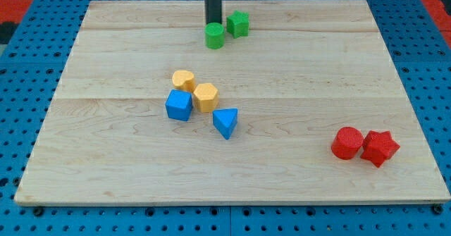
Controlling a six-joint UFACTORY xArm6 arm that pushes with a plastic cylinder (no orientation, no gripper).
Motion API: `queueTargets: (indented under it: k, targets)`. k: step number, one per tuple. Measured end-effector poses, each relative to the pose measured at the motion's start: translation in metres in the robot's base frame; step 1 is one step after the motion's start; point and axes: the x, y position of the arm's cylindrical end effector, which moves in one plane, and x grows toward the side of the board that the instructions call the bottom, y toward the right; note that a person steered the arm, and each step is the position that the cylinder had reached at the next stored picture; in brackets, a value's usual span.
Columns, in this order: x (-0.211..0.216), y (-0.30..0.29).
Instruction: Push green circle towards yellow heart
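Wooden board (232, 172) holds all blocks, no containers. My tip (213, 23) sits at view's top, just behind green circle (215, 36); no jaws, just a rod. Green star-ish block (238, 24) just beside, to the right. Yellow heart (183, 79) well below circle, w/ yellow hexagon (206, 96) & blue cube (179, 105) adjacent.

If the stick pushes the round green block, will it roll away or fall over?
Probably neither. The green circle stands on its flat end, low and squat, so it should slide. Being round, it may slip sideways off my tip, which sits just behind it at the view's top.
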Motion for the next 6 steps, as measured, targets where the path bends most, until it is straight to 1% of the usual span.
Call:
queueTargets:
  k: [1,2,3,4,5,6]
  targets:
    - [0.009,0.022]
    - [0.04,0.004]
    - [0.031,-0.037]
    - [0.063,-0.014]
    - [0.061,0.042]
    - [0.05,0.047]
